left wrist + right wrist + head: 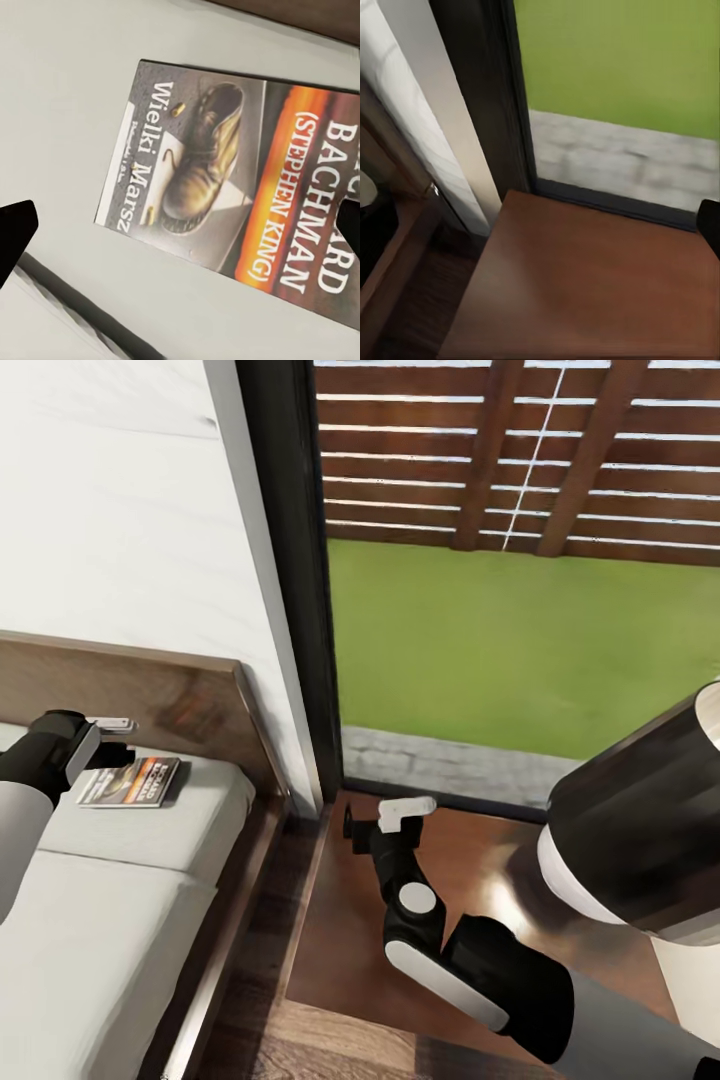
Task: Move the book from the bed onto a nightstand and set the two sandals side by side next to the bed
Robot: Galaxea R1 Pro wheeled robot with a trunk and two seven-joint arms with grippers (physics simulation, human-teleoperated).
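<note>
Hovering your left hand [118,740], fingers spread and empty, at the book [130,781] on the bed [120,920] puts you at the pickup step: straddle the cover, close, then carry it toward four o'clock onto the nightstand [340,940].

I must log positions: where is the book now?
In the head view the book lies flat on the bed at the left, near the headboard, beside the left gripper.

A brown nightstand [585,285] top lies beside a dark window frame [506,97] fronting green grass [615,60].
</note>
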